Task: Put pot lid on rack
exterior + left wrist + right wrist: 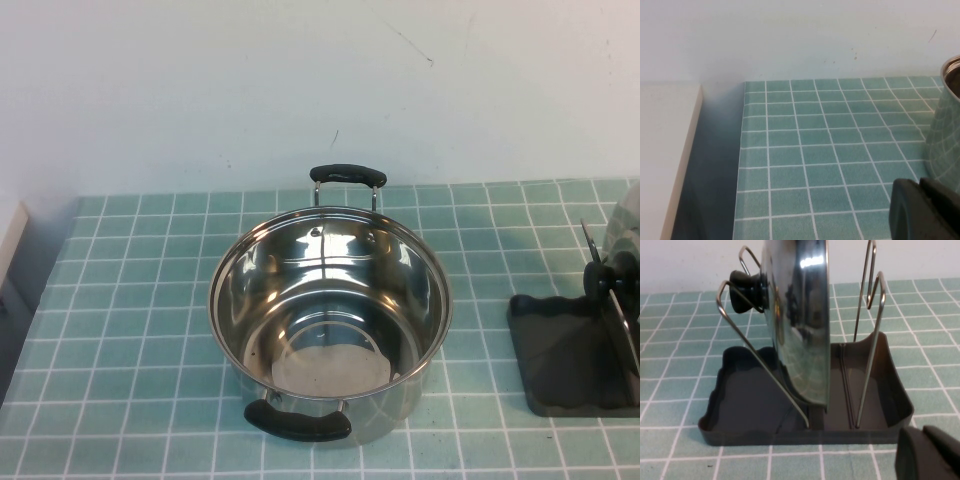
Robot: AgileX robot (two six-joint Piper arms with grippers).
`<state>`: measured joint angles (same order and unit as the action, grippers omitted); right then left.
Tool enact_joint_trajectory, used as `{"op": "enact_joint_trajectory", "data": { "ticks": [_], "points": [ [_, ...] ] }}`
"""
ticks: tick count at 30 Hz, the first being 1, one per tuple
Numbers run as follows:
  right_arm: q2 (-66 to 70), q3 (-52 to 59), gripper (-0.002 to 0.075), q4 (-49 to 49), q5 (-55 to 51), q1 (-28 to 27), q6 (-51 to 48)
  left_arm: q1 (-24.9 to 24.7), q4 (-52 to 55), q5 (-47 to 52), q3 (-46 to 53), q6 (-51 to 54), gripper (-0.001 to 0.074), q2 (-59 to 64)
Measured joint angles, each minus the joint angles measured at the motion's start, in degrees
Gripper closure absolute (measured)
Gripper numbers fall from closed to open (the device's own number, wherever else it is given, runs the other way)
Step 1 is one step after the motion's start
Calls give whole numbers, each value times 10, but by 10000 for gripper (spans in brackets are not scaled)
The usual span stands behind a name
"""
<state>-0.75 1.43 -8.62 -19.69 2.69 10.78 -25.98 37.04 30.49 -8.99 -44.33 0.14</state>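
The pot lid (797, 325) stands on edge in the rack (745, 405), between the wire dividers, its black knob (747, 287) facing sideways. In the high view the lid (628, 235) and rack (560, 350) sit at the table's right edge. My right gripper (922, 430) is shut and empty, just in front of the rack's near corner and clear of the lid. My left gripper (919, 182) is shut and empty, low over the table beside the pot (946, 125). Neither gripper shows in the high view.
An open steel pot (330, 270) with two black side handles stands mid-table. A white board (665, 150) lies off the table's left edge. A white wall runs along the back. The teal tiled cloth (130, 300) covers the table.
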Motion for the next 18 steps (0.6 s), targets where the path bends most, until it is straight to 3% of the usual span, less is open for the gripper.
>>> {"op": "enact_joint_trajectory", "data": {
  "ticks": [12,18],
  "points": [
    [0,0,727,-1,0,0,0,0,-10,0,0,0,736,0],
    [0,0,727,-1,0,0,0,26,-172,24,1,119,736,-8]
  ]
}}
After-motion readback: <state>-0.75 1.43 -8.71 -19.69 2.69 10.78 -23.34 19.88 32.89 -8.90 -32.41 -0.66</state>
